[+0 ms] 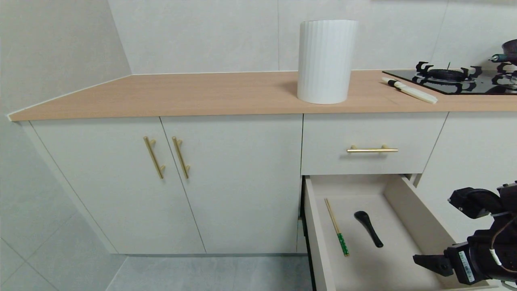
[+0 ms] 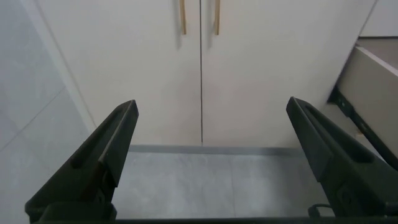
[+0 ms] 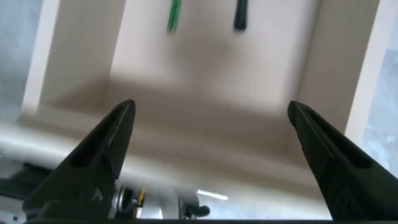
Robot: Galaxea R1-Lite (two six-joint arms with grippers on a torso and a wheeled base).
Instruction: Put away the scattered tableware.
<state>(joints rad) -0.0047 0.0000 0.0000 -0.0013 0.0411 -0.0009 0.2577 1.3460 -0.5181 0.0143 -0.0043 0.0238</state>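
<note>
Tableware is lying in two places. A pair of chopsticks (image 1: 336, 232) with green ends and a black spoon (image 1: 368, 228) are resting on the bottom of the open drawer (image 1: 315, 230). This is the lower of the two drawers under the counter. They are lying side by side without touching, the chopsticks nearer the drawer's left wall. A long pale utensil (image 1: 410, 90) with a dark handle, which looks like a knife, is lying on the wooden countertop (image 1: 181, 95). It is sitting between a tall white ribbed container (image 1: 326, 60) and the gas hob (image 1: 452, 79), just beside the hob's glass edge.

The right gripper (image 1: 432, 228) is hanging at the drawer's front right corner with its jaws spread wide and nothing between them. Its wrist camera is looking over the drawer's front edge toward the chopsticks' green ends and the spoon's handle, both well beyond the fingertips.

The left gripper (image 2: 211, 124) is hovering low in front of the double cabinet doors (image 2: 200, 74) — jaws wide apart, empty — with the grey floor (image 2: 205, 180) below it.
</note>
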